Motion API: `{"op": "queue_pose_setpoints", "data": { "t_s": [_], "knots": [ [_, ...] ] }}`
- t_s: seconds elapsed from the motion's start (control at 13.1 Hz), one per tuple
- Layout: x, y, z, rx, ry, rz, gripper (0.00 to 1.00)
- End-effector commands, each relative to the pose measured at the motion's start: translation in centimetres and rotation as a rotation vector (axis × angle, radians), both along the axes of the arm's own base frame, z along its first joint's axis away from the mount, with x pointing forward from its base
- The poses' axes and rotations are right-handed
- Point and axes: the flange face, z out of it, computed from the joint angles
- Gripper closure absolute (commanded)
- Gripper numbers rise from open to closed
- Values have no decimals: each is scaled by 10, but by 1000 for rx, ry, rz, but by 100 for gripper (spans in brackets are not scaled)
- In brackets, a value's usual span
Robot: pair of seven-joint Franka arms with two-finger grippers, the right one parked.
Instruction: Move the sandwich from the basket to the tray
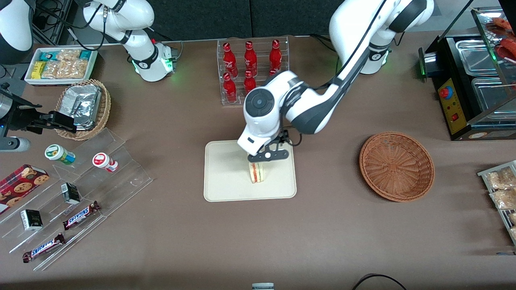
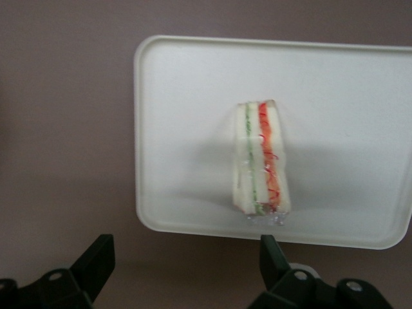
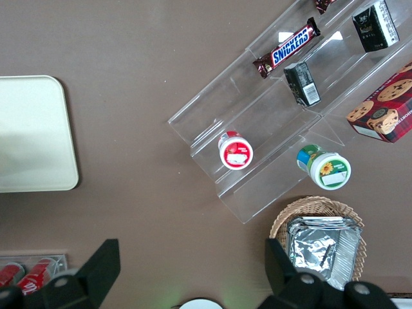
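The sandwich (image 1: 258, 173) (image 2: 261, 161), a white-bread wedge with red and green filling stripes, stands on its edge on the cream tray (image 1: 225, 177) (image 2: 187, 129), near the tray's middle. My gripper (image 1: 260, 161) (image 2: 185, 250) hovers high above the tray, open, with nothing between its black fingers (image 2: 96, 254). The reddish-brown wicker basket (image 1: 397, 166) sits empty beside the tray, toward the working arm's end of the table. A corner of the tray (image 3: 32, 129) also shows in the right wrist view.
A clear rack of red bottles (image 1: 252, 68) stands farther from the front camera than the tray. Toward the parked arm's end are a tan basket of foil packets (image 1: 82, 106) and an acrylic stepped shelf (image 1: 121, 177) with snacks. A display case (image 1: 475, 84) stands at the working arm's end.
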Motion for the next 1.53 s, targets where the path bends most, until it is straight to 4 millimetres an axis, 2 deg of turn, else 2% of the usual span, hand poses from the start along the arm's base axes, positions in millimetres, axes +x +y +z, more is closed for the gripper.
{"op": "queue_pose_setpoints", "data": {
  "t_s": [0.0,0.23,0.31,0.38,0.53,0.69,0.99,1.14,1.3,1.37,1.45],
  "knots": [
    [1,56,47,-19,30,-35,1],
    [1,138,95,-65,29,-24,1],
    [3,173,103,-62,24,3,1],
    [-1,196,109,-56,20,-30,1],
    [-3,261,120,-45,25,-111,1],
    [-4,315,132,-38,39,-140,1],
    [4,407,161,-48,8,-157,0],
    [0,431,187,-42,-42,-156,0],
    [-5,435,214,-39,-55,-148,1],
    [-5,444,227,-43,-56,-134,1],
    [-7,438,235,-51,-58,-148,1]
  ]
}}
